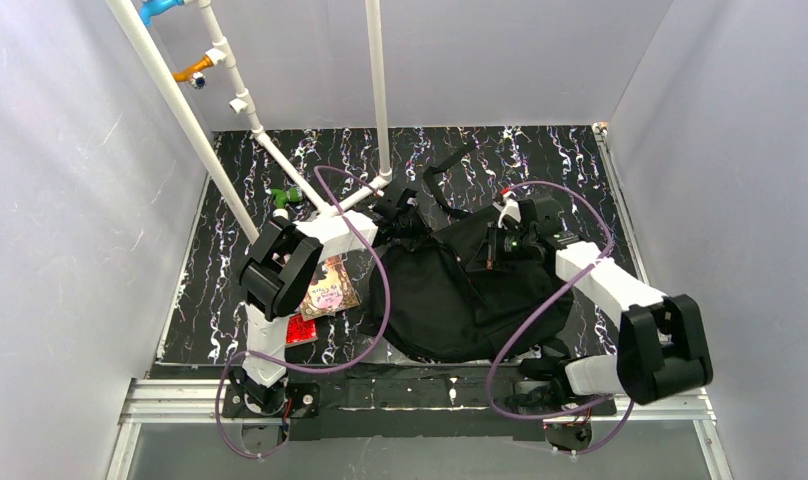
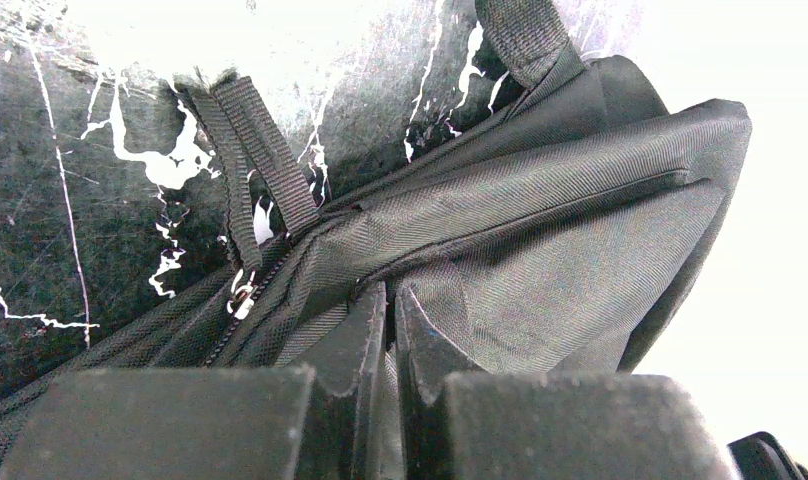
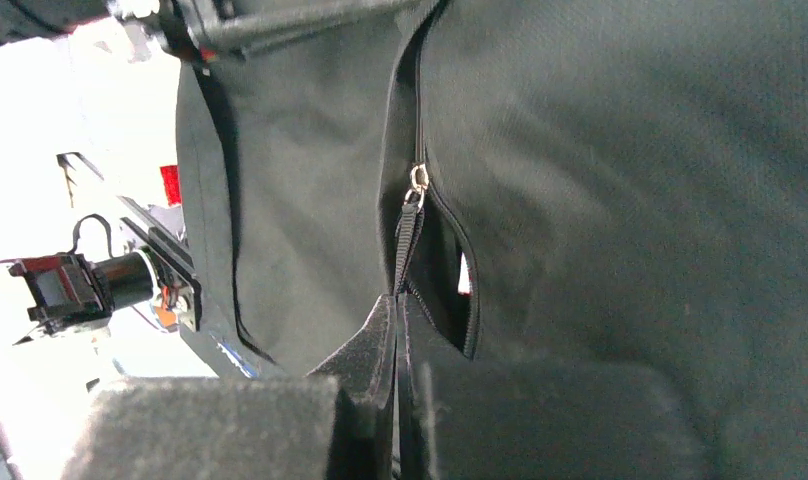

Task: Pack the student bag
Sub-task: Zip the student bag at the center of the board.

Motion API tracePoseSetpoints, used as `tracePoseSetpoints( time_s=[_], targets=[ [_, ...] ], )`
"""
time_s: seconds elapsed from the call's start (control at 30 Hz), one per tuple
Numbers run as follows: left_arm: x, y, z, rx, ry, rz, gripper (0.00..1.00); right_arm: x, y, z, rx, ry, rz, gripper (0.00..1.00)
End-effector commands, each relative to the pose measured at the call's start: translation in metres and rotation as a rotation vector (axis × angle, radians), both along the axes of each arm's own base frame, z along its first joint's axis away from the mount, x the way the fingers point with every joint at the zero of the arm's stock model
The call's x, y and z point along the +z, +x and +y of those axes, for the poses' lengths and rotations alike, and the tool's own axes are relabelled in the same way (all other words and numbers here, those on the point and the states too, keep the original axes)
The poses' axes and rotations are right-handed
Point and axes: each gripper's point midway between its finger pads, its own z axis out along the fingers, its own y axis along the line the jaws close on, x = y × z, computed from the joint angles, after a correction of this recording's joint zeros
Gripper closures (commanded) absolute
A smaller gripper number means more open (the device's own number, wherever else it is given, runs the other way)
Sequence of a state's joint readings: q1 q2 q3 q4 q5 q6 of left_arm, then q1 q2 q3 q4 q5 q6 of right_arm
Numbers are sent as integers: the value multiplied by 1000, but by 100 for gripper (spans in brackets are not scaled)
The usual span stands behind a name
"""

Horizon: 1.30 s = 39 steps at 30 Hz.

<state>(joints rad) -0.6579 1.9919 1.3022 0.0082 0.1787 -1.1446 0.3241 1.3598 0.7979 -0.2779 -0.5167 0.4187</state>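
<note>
Where the student bag [image 1: 450,300] slumps mid-frame in the overhead view, its black cloth swallows both wrists, so neither pincer's tips can be made out there. The left wrist view settles it: the left gripper [image 2: 390,305] is pinched together on a fold of bag fabric, beside a zipper [image 2: 242,295] and a webbing strap [image 2: 270,150]. In the right wrist view the right gripper [image 3: 397,310] is clamped on the zipper pull [image 3: 405,240], its slider above a partly opened slot; the pale bit inside is too small to tell. A book [image 1: 328,287] and a red item [image 1: 300,328] lie left of the bag, partly under the left arm [image 1: 280,265]. The bag's lower edge reaches the table's [image 1: 560,160] near rim; bare black marbled surface lies open along the top and right. White pipes [image 1: 380,90] cross the upper left, and grey walls close three sides.
</note>
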Motion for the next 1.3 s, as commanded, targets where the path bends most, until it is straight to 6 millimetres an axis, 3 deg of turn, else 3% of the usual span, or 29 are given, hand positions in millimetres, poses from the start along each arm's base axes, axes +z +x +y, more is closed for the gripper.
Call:
tracePoseSetpoints(
  time_s=[0.0,0.13,0.2,0.4,0.5,0.6,0.67,0.77,0.83,0.93,1.03,1.13,1.23,1.27],
  targets=[
    [6,14,11,6,15,-73,100,4,-31,-19,5,-91,38,99],
    [16,6,11,-40,-6,-93,89,-2,-49,-28,-24,-118,98,99],
    [33,3,4,-101,-44,-119,76,-4,-60,-26,-43,-88,131,99],
    [81,-32,-14,-248,-168,-119,4,13,-43,-20,-61,-41,42,99],
    [80,-58,-9,-228,-85,-37,2,18,-37,-15,-45,-28,40,99],
    [55,-83,1,-123,38,154,9,22,-33,-13,-57,-10,23,99],
    [45,-96,-6,-83,58,229,13,23,-32,-12,-58,-3,20,99],
    [38,-94,-19,-49,87,238,14,22,-32,-11,-54,2,22,99],
    [31,-85,-28,-50,97,232,17,23,-34,-12,-57,3,21,99],
    [17,-72,-30,-41,125,246,39,26,-38,-17,-75,-14,16,99],
    [8,-47,-13,11,166,220,59,24,-44,-26,-89,-59,6,99],
    [11,-17,1,14,170,177,71,22,-47,-33,-97,-91,0,99],
    [14,2,7,5,152,159,98,17,-50,-35,-110,-95,8,99],
    [17,7,9,8,146,148,100,13,-53,-36,-118,-102,21,99]
  ],
)
